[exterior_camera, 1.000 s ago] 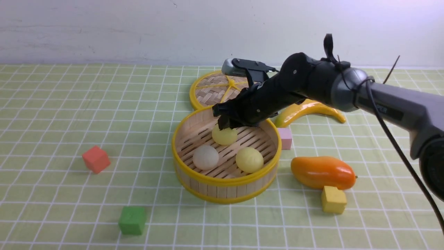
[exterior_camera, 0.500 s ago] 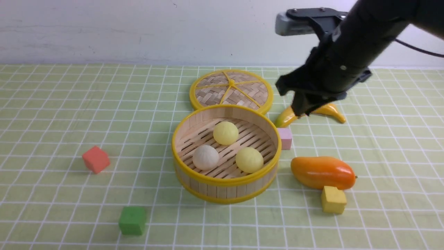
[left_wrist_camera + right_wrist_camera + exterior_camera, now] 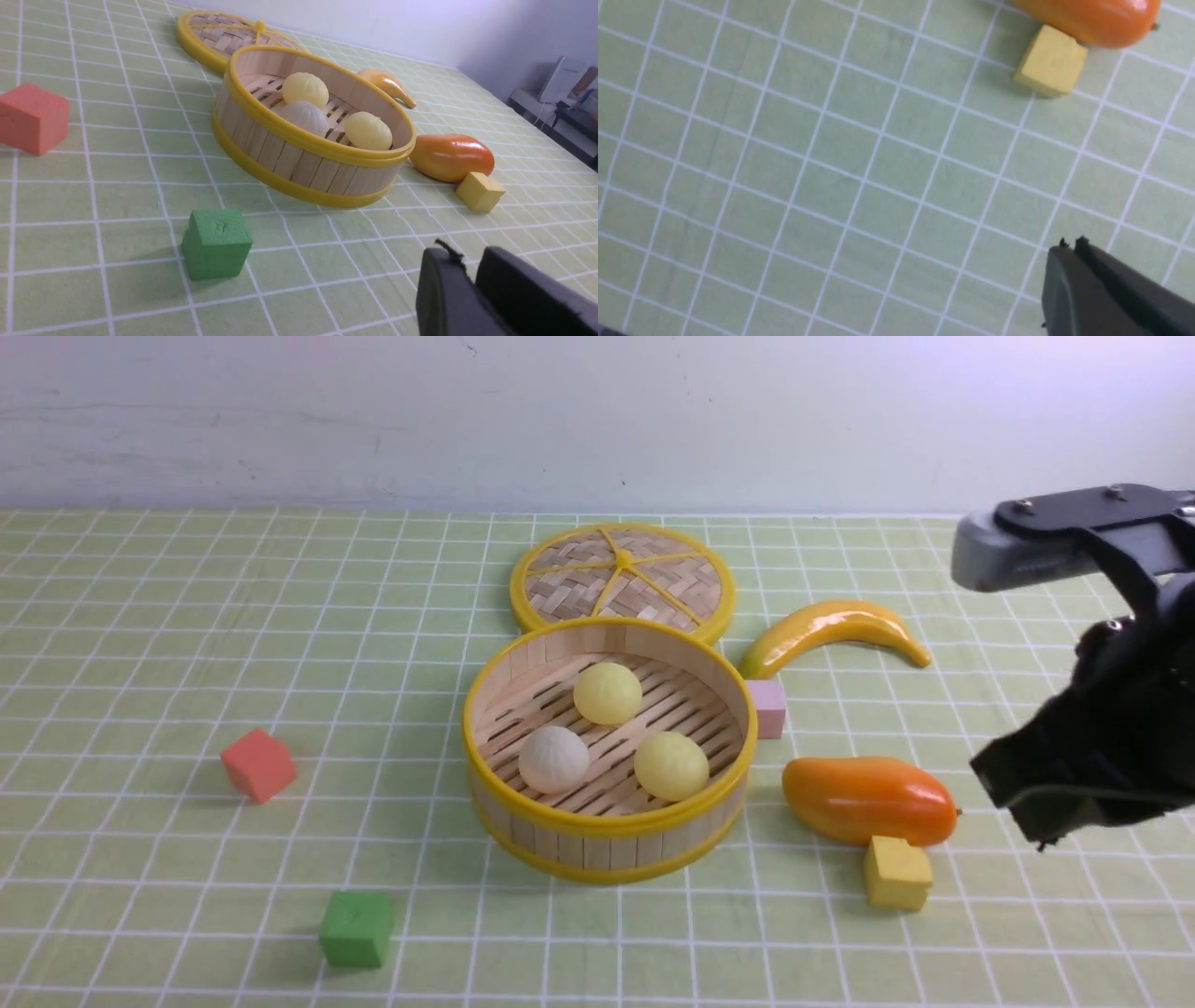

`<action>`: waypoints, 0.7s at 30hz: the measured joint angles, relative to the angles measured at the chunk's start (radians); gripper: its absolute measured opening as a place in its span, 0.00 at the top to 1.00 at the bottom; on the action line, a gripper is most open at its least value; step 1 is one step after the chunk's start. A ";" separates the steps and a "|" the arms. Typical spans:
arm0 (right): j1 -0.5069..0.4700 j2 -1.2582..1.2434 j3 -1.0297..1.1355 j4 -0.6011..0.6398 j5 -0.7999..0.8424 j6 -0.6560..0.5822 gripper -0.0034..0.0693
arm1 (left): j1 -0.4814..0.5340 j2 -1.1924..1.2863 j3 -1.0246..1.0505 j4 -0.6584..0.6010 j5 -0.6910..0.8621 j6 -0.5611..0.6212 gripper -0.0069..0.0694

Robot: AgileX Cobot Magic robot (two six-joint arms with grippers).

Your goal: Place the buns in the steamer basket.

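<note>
Clearing the right arm away from the desk is the step in hand, judged from how things lie: all three buns sit on the slatted floor of the round bamboo steamer basket with yellow rims (image 3: 607, 821), at the centre of the front view. The off-white pleated bun (image 3: 554, 758) rests at the basket's lower left, one pale yellow bun (image 3: 608, 693) toward its upper middle, and the other pale yellow bun (image 3: 671, 765) at its lower right; they lie near one another, none stacked.

The right pincer (image 3: 1060, 793) hangs at the right edge of the front view, well apart from the basket and just to the right of the orange mango (image 3: 868, 798) and the small yellow cube (image 3: 898, 873). In the right wrist view its two dark fingers (image 3: 1092, 289) lie pressed together with nothing between them, so it is clenched and empty. The left pincer (image 3: 472, 284) shows only in the left wrist view, at the lower right of the frame, its fingers partly open with nothing between them, near the green cube (image 3: 216, 242).

To do this well, the right arm would best travel high and outward, so that it clips neither the mango nor the yellow cube. Nothing in the basket needs nudging, so neither arm has reason to reach over its rim.
</note>
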 joint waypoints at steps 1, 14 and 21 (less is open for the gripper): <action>0.000 -0.006 0.000 0.000 0.002 0.000 0.98 | 0.000 0.000 0.000 0.000 0.000 0.000 0.77; -0.167 -0.365 0.310 -0.060 -0.308 -0.006 0.98 | 0.001 0.000 0.000 0.000 0.001 0.000 0.76; -0.368 -0.965 0.902 -0.089 -0.781 -0.007 0.98 | 0.001 0.000 0.000 0.000 0.005 0.000 0.75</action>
